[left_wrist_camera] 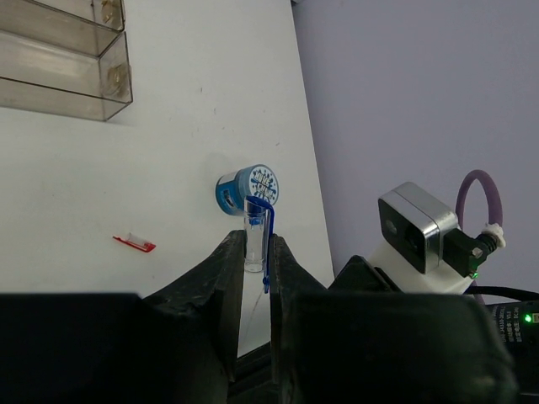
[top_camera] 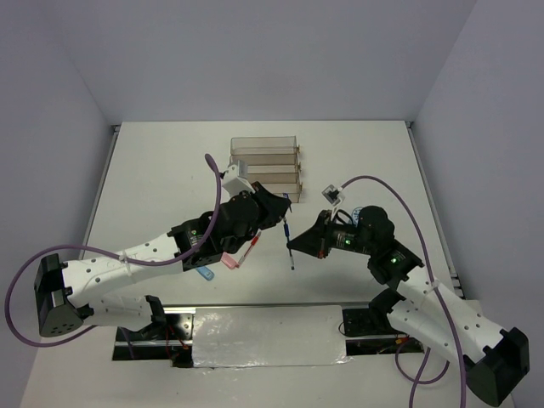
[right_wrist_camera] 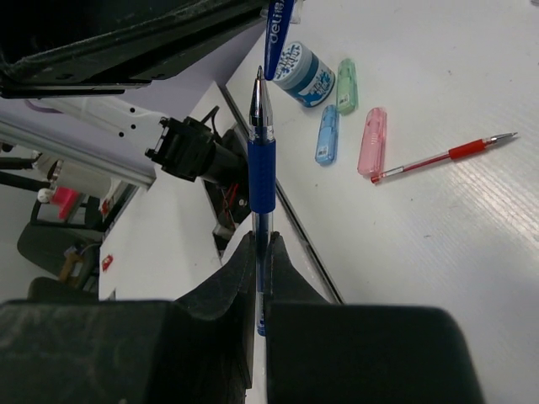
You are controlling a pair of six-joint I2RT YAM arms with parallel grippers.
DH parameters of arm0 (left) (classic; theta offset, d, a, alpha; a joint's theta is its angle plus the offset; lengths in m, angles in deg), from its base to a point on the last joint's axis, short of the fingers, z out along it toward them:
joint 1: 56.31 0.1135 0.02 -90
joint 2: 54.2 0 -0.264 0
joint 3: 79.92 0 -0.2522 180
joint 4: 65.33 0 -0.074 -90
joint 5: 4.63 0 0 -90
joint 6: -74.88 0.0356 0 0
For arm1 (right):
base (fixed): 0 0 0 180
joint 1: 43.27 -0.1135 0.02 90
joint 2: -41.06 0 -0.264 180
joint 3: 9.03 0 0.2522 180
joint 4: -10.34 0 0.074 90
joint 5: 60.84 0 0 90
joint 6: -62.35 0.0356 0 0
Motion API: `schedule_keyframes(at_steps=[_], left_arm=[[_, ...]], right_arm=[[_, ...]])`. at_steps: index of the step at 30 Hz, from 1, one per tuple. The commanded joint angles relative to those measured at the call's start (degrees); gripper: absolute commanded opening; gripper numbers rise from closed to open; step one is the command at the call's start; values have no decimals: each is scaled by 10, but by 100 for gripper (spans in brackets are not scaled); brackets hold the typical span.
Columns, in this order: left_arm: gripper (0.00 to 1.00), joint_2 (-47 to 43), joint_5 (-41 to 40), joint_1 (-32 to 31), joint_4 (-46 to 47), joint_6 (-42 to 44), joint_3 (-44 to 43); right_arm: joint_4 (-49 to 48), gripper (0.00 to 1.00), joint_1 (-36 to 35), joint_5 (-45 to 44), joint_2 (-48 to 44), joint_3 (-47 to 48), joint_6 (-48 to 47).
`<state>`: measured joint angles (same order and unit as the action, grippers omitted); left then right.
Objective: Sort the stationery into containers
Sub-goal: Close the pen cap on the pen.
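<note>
My left gripper point(left_wrist_camera: 253, 244) is shut on a clear pen cap with a blue clip point(left_wrist_camera: 258, 229), held above the table. My right gripper point(right_wrist_camera: 263, 240) is shut on a blue pen point(right_wrist_camera: 261, 172). The pen's bare tip points at the cap point(right_wrist_camera: 278, 25) and is a short gap from its mouth. From above, both grippers point(top_camera: 283, 206) point(top_camera: 294, 245) meet in front of the containers point(top_camera: 265, 161), with the pen point(top_camera: 288, 229) between them. A blue patterned roll point(right_wrist_camera: 305, 74), green point(right_wrist_camera: 347, 84), blue point(right_wrist_camera: 327, 135) and pink point(right_wrist_camera: 371, 140) capsules and a red pen point(right_wrist_camera: 446, 154) lie on the table.
Another blue roll point(left_wrist_camera: 248, 189) and a small red cap point(left_wrist_camera: 135, 243) lie on the white table right of the containers point(left_wrist_camera: 67, 76). The pink capsule point(top_camera: 228, 263) and red pen point(top_camera: 248, 252) sit on the table below the left gripper.
</note>
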<state>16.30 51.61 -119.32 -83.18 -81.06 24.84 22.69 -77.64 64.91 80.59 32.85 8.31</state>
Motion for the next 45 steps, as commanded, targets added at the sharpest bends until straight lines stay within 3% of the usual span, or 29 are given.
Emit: schedule_keyframes(at_steps=[1, 12, 45], left_arm=[[0, -1, -5, -3, 13, 16, 3], [0, -12, -28, 0, -7, 25, 3], [0, -5, 11, 2, 22, 29, 19]], right_arm=[[-3, 0, 0, -2, 11, 35, -19], [1, 0, 11, 4, 11, 43, -23], [10, 0, 32, -6, 35, 62, -29]])
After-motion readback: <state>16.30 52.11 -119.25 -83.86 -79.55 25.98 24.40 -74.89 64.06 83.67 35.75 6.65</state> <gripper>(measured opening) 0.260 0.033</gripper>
